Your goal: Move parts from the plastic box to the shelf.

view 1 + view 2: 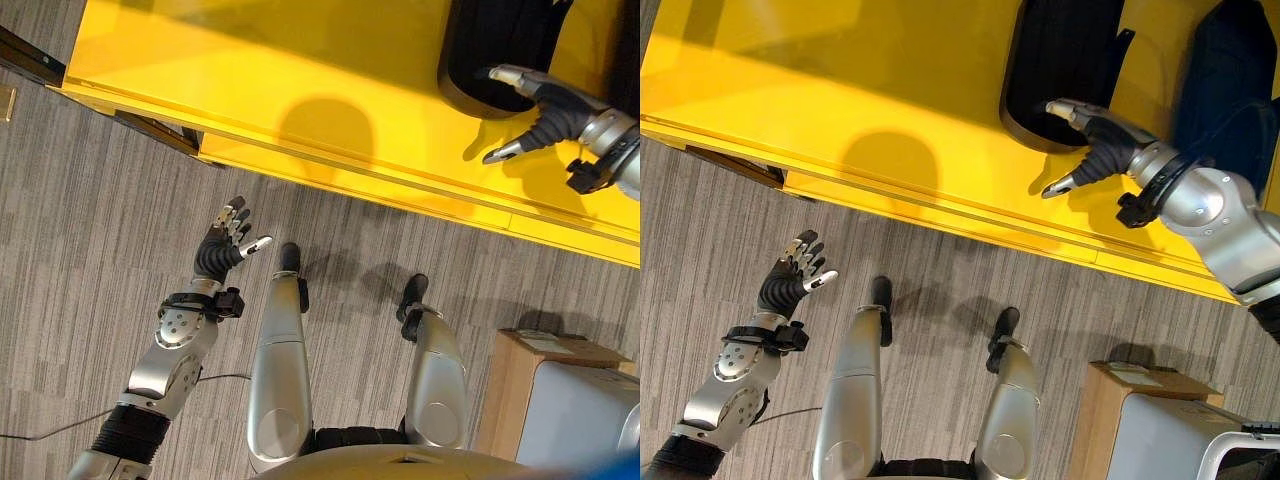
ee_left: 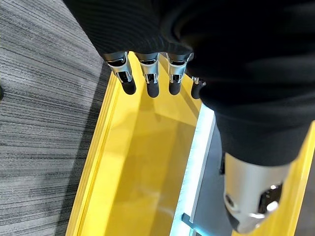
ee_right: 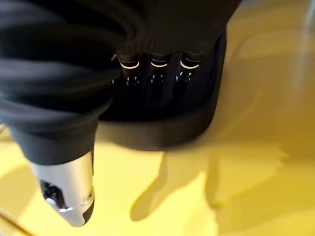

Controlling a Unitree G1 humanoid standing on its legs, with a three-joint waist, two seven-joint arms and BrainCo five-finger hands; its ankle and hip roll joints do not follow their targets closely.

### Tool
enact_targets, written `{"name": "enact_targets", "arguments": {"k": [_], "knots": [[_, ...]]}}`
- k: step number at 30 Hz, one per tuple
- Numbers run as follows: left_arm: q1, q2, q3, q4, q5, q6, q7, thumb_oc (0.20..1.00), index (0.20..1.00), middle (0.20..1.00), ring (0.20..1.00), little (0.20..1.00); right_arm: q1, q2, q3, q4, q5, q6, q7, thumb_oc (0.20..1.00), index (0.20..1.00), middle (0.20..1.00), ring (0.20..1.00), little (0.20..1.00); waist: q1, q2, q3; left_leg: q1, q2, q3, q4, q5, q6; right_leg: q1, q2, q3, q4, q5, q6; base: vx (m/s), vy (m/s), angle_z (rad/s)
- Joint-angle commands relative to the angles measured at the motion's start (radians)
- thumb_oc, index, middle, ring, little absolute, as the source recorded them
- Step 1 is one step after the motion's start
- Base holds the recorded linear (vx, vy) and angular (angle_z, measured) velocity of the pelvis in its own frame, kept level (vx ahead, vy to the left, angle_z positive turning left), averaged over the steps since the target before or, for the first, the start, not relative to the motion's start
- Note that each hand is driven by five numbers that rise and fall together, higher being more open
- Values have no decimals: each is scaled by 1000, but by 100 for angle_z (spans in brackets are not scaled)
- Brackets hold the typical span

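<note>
A black ribbed part (image 1: 1060, 70) is lying on the yellow shelf (image 1: 840, 90), with its long axis running from the shelf's front edge toward the back; its rounded end is pointing toward the robot and its far end is being cut off by the frame in the left eye view. A second dark part (image 1: 1225, 80) is lying just beside it on the robot's right, its long axis running roughly parallel.

The right hand (image 1: 1095, 140) is being held over the shelf at the rounded near end of the black ribbed part. Its fingers (image 3: 155, 73) are being held straight over the top of the part, as the right wrist view is showing, while the thumb (image 3: 69, 191) is being kept apart from them, out over the bare yellow surface. Nothing is being gripped; the hand is spread, with the fingers hovering over the part.

The left hand (image 1: 225, 245) is being held above the grey carpeted floor (image 1: 90, 220), in front of the shelf's front edge and well apart from both parts. Its fingers (image 2: 147, 81) are relaxed and nearly straight, and nothing is being held in it.

A cardboard box (image 1: 1115, 400) with a grey container (image 1: 1180, 440) beside it is standing on the floor at the robot's right.
</note>
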Motion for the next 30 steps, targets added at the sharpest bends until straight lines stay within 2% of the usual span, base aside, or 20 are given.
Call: {"name": "enact_targets", "arguments": {"k": [1,4,11,14,15,18,19,20,22,24,25,27,28,30], "knots": [[51,-7,41,-88,10,-44,-9,1000,1000,1000,1000,1000,-21,-53,-83,-10,4,-37,-51,1000,1000,1000,1000,1000,3,-5,-39,6,36,-24,-52,33,-37,41,-5,10,100,-33,-7,0,0,0],[63,-3,43,-89,5,-43,-16,1000,1000,1000,1000,1000,-18,-101,-123,-8,17,-44,-70,1000,1000,1000,1000,1000,-1,-8,-44,10,38,-23,-53,34,-39,41,-5,13,102,-33,-4,0,0,0],[73,-3,53,-92,-2,-50,-17,1000,1000,1000,1000,1000,-33,-144,-151,-26,63,-76,-90,1000,1000,1000,1000,1000,-12,-14,-54,13,43,-23,-50,33,-43,41,0,18,104,-33,-4,0,0,0],[74,-7,57,-90,-5,-52,-16,1000,1000,1000,1000,1000,4,-144,-191,-43,82,-89,-95,1000,1000,1000,1000,1000,-15,-15,-57,16,43,-22,-52,34,-43,44,1,18,105,-35,-4,0,0,0],[77,-18,65,-87,-6,-55,-13,1000,1000,1000,1000,1000,54,-128,-239,-71,130,-113,-93,1000,1000,1000,1000,1000,-24,-16,-61,21,44,-23,-53,34,-44,47,2,19,105,-36,-4,0,-12,-4],[75,-19,66,-83,-6,-58,-13,1000,1000,1000,1000,1000,163,-95,-329,-83,162,-123,-95,1000,1000,1000,1000,1000,-25,-18,-65,31,44,-23,-58,34,-44,55,2,19,104,-37,-4,5,-16,0],[79,-26,75,-84,-7,-63,-12,1000,1000,1000,1000,1000,265,-50,-410,-105,209,-142,-97,1000,1000,1000,1000,1000,-33,-17,-73,43,45,-24,-65,35,-45,65,4,18,100,-38,-3,13,-39,0],[79,-22,72,-85,-7,-62,-12,1000,1000,1000,1000,1000,286,-49,-430,-110,209,-142,-97,1000,1000,1000,1000,1000,-29,-19,-73,44,45,-25,-65,36,-45,66,4,17,99,-38,-3,31,-61,0],[87,-33,82,-91,-14,-67,-11,1000,1000,1000,1000,1000,462,63,-582,-167,250,-181,-111,1000,1000,1000,1000,1000,-37,-15,-90,72,48,-26,-76,37,-46,93,10,16,86,-39,0,43,-62,-3],[94,-34,84,-92,-16,-67,-14,1000,1000,1000,1000,1000,545,142,-645,-212,269,-192,-106,1000,1000,1000,1000,1000,-37,-11,-101,99,51,-26,-90,39,-48,120,15,13,73,-42,2,10,-65,-9],[97,-40,85,-86,-20,-70,-12,1000,1000,1000,1000,1000,601,214,-684,-235,280,-206,-123,1000,1000,1000,1000,1000,-40,-7,-108,109,49,-21,-114,73,-41,131,15,4,51,-19,-5,-13,-52,-9],[108,-43,92,-83,-23,-68,-16,1000,1000,1000,1000,1000,665,290,-717,-276,270,-207,-108,1000,1000,1000,1000,1000,-45,2,-123,146,51,-21,-147,82,-42,167,18,-1,27,-18,-2,51,-64,-6],[114,-54,90,-71,-21,-69,-18,1000,1000,1000,1000,1000,723,397,-720,-294,288,-222,-111,1000,1000,1000,1000,1000,-51,12,-139,186,55,-22,-188,101,-47,201,20,-13,-3,-15,-1,74,-77,-4],[122,-55,96,-69,-17,-63,-24,1000,1000,1000,1000,1000,743,431,-717,-308,280,-214,-97,1000,1000,1000,1000,1000,-53,16,-149,206,59,-22,-212,111,-50,220,24,-16,-19,-16,0,58,-77,7]]}}
